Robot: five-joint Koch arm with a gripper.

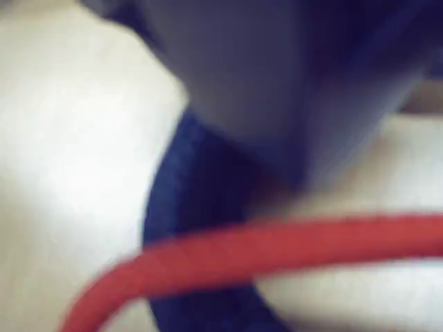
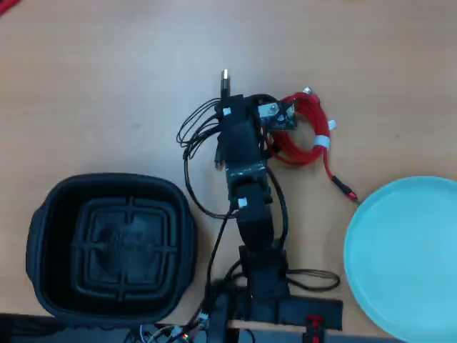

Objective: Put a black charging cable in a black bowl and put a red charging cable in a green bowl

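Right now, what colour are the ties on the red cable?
White ties, clearest in the overhead view.

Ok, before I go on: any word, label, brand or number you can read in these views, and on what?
None can be read.
black bowl: raised marks on its floor, too faint to read in the overhead view.
Arm: small white patches, too small to read.
red charging cable: white ties, no print visible.
green bowl: plain.
Wrist view: too blurred for any text.

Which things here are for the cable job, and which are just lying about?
Job:
- red charging cable
- black charging cable, mostly hidden under the arm
- black bowl
- green bowl

Lying about:
- arm's thin loose wires
- red object at the top-left edge
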